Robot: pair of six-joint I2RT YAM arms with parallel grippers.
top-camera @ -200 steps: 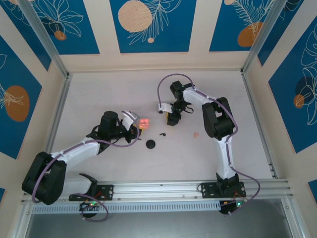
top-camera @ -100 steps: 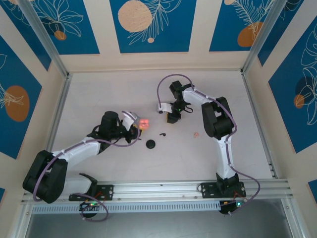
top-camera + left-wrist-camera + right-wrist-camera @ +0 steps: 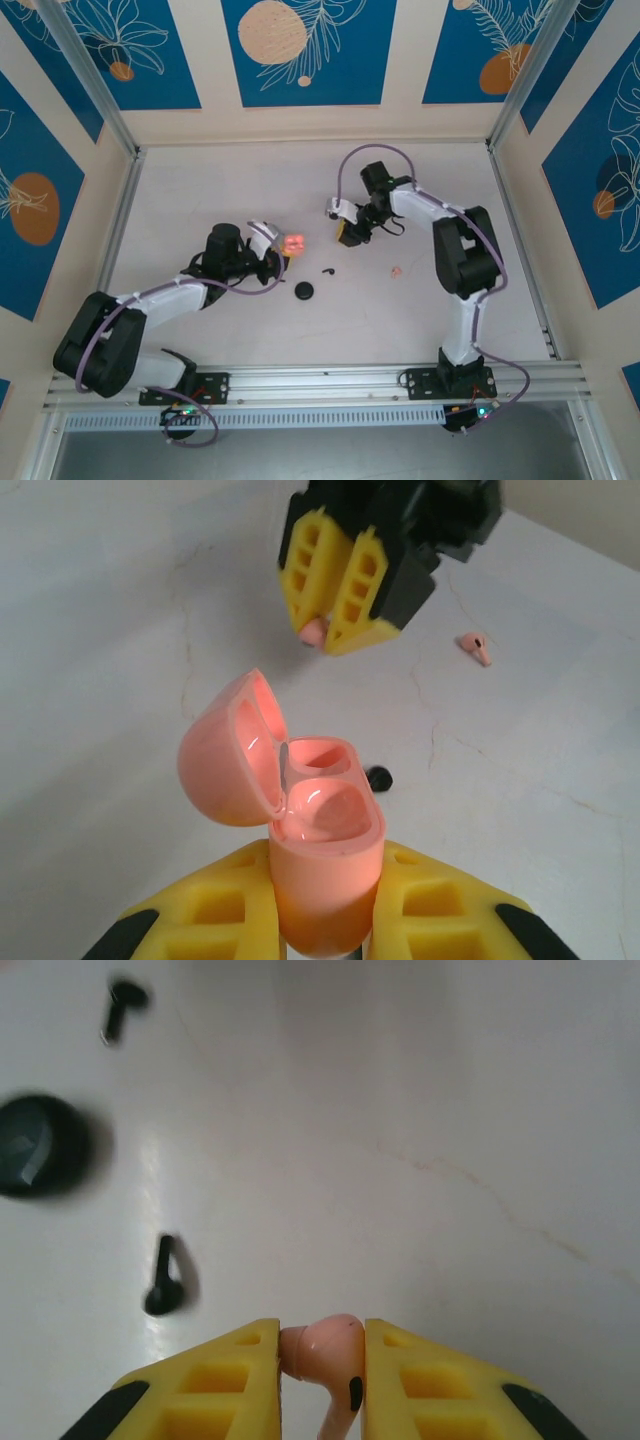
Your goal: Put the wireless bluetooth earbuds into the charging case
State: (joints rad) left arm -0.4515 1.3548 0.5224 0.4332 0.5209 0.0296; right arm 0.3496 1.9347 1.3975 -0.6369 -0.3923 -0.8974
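Pink bud [image 3: 325,1355] stem cut off btm, dark disc [image 3: 38,1147] blurred

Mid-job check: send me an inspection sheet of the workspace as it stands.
Surface: white table, faint hairline marks.
Job's things: pink case open, wells look empty; one pink earbud lying loose; two black earbuds loose.
Clutter: dark round disc on the table.
Grippers: left gripper shut on the pink case; right gripper shut on a second pink earbud, apart from the case.
Cables: purple cables looped along both arms.
Surroundings: blue patterned walls; metal rail at near edge.
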